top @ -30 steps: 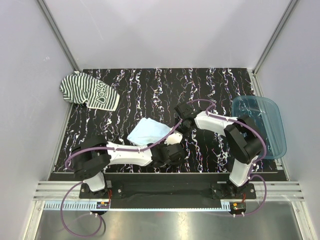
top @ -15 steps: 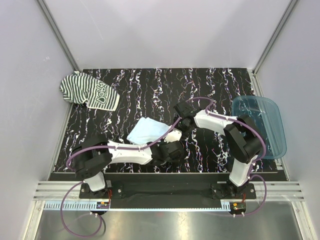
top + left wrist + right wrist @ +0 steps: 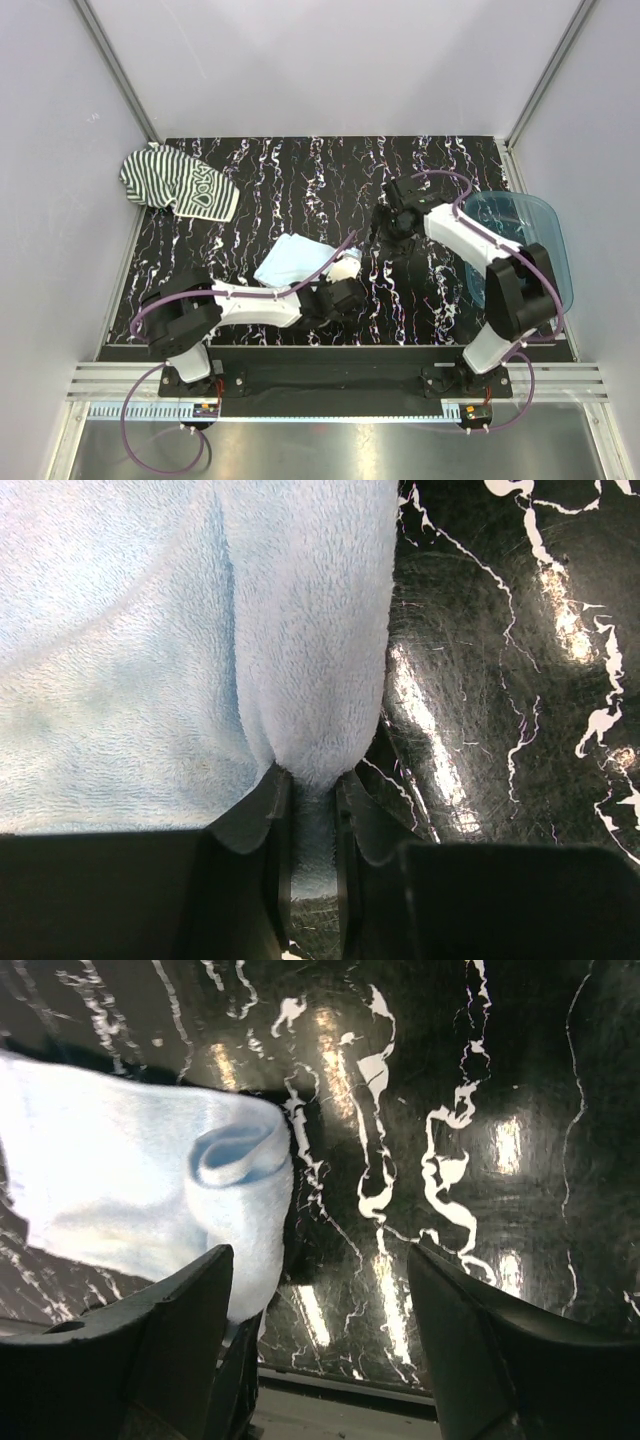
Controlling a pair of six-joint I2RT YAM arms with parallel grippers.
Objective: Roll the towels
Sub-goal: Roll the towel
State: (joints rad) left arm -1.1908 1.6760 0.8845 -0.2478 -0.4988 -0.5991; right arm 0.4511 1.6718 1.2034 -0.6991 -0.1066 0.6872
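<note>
The pale blue towel (image 3: 292, 262) lies near the middle of the marbled black table, with its right edge folded up into a small roll (image 3: 240, 1155). My left gripper (image 3: 343, 275) is shut on that right edge; in the left wrist view the fleece (image 3: 150, 660) is pinched between the two fingers (image 3: 312, 785). My right gripper (image 3: 383, 232) hangs open to the right of the towel and a little farther back, with only bare table between its fingers (image 3: 320, 1270). The striped towel (image 3: 178, 185) lies crumpled at the far left corner.
A translucent blue plastic tray (image 3: 545, 225) sits at the table's right edge, just beside the right arm. Grey walls with metal rails close in the table on three sides.
My right gripper has opened, let go of the blue towel's edge and drawn back to the right. My left gripper has closed on that edge and holds it.
</note>
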